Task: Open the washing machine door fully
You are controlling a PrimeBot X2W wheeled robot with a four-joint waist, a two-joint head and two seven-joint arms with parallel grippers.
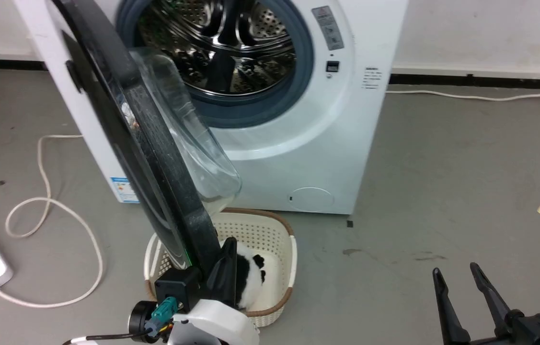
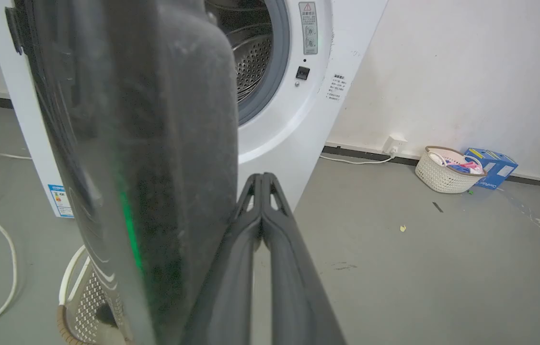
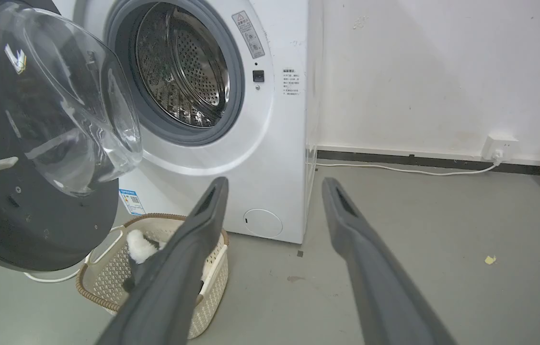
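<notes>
My left gripper (image 1: 229, 244), fingers pressed together and empty, lies against the inner rim of the washing machine door (image 1: 140, 158). I judge a steady leftward push along the hinge's arc best. The door stands part-open at the left front edge of the washing machine (image 1: 337, 143), immediately left of the gripper.

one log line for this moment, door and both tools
door: part open, drum exposed | left tool: shut, beside door's inner edge | right tool: open, clear of door | basket: below door
</notes>
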